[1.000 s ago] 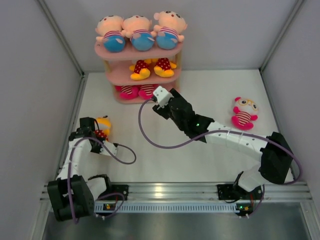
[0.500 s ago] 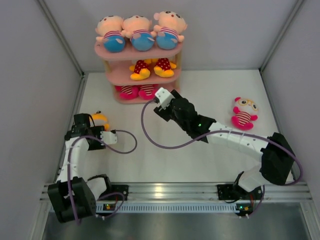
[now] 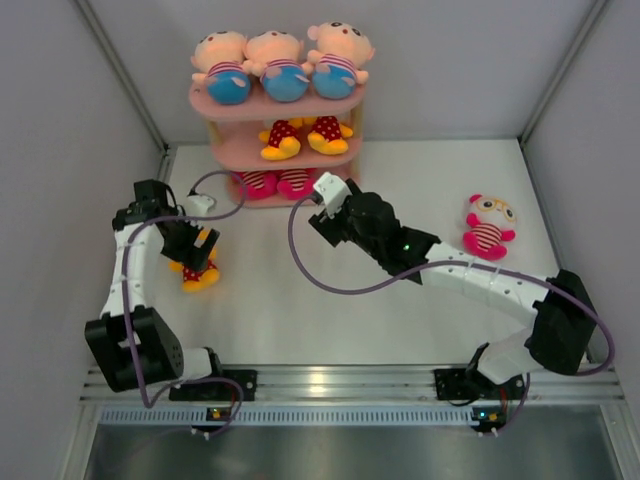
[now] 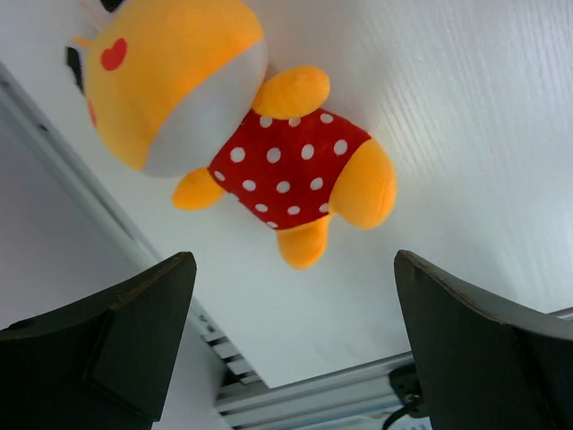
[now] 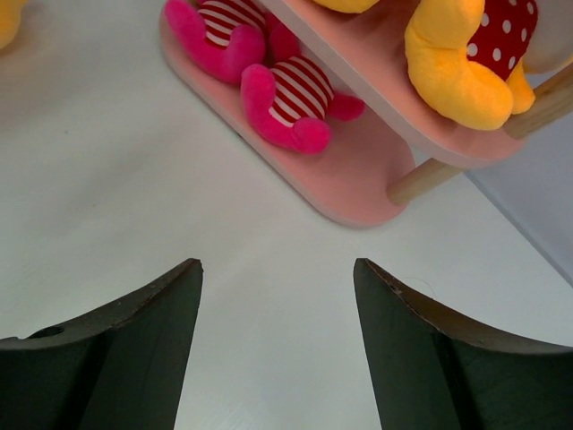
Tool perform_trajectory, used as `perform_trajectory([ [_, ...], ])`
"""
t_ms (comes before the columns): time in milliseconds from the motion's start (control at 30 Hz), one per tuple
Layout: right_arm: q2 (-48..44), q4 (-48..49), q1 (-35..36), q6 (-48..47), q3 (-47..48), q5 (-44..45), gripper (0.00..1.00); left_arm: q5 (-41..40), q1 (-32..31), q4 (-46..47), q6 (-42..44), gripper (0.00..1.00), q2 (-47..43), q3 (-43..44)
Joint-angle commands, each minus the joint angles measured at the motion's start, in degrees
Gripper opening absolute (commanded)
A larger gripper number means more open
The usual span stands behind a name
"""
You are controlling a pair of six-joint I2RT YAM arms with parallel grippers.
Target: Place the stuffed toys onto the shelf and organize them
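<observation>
Left gripper (image 4: 288, 265) hangs right over the yellow polka-dot toy (image 4: 269, 143), jaws spread wide, nothing held. The toy lies flat on the table (image 3: 400, 310) (face up, as far as we can tell). Its long axis slants across the gap between the fingers, and it touches neither of them. We judge this pick falls to the left arm, and a wrist turn may be needed to close across the belly. Right gripper (image 5: 276, 269) is partly open and empty, facing the bottom tier of the shelf (image 3: 232, 152). The pink toy (image 3: 487, 228) lies well apart, off to its right.
</observation>
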Motion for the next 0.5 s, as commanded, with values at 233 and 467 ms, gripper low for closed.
perform_trajectory([
  [233,-0.30,-9.05,0.93,5.91,8.17,-0.07,0.69,-4.41,1.01,2.11,-0.88,0.98,0.68,-7.65],
  [467,5.14,-13.97,1.89,6.11,15.73,2.73,0.69,-1.35,1.53,6.69,8.74,0.97,1.01,-13.22],
])
